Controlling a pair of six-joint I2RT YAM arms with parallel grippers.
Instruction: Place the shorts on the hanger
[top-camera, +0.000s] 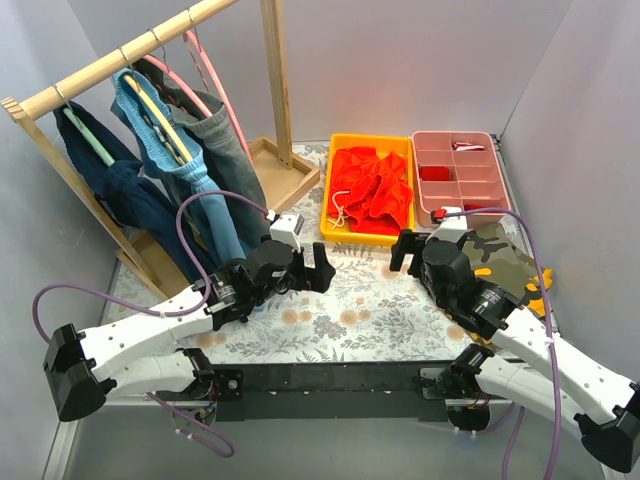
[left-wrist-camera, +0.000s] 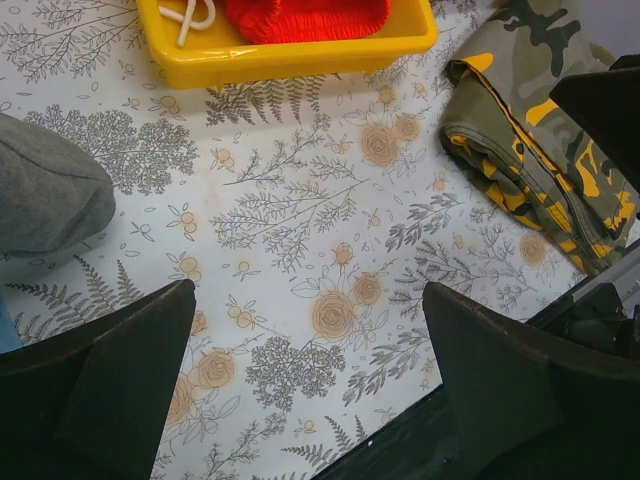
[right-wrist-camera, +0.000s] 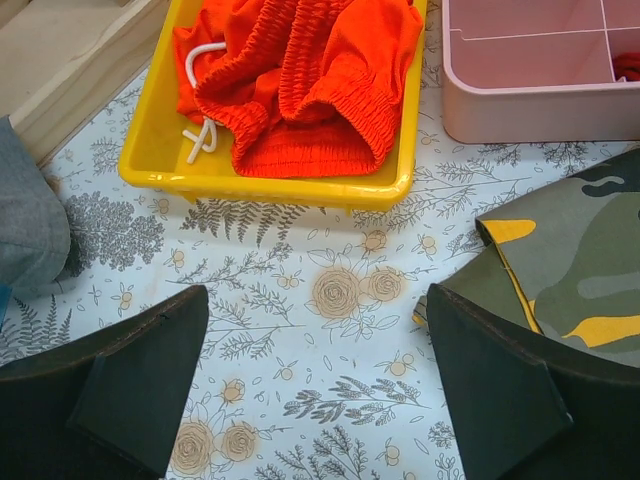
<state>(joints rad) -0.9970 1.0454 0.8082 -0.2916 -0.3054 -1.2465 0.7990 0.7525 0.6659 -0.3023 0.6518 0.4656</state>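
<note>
The orange-red shorts (top-camera: 370, 185) lie crumpled in a yellow bin (top-camera: 345, 237) at the back centre, their white drawstring (top-camera: 342, 212) at the bin's near left. An empty pink hanger (top-camera: 222, 100) hangs on the wooden rack at the left. My left gripper (top-camera: 318, 272) is open and empty over the floral mat, just in front of the bin's left corner. My right gripper (top-camera: 403, 250) is open and empty in front of the bin's right corner. The right wrist view shows the shorts (right-wrist-camera: 300, 90) ahead of my open right gripper (right-wrist-camera: 315, 390). The left wrist view shows them (left-wrist-camera: 305, 15) at its top edge, beyond my left gripper (left-wrist-camera: 310, 380).
A pink compartment box (top-camera: 460, 175) stands right of the bin. A camouflage garment (top-camera: 505, 255) lies at the right, by my right arm. Blue and grey denim garments (top-camera: 200, 170) hang on the rack (top-camera: 120, 55), whose wooden base (top-camera: 285, 175) sits left of the bin.
</note>
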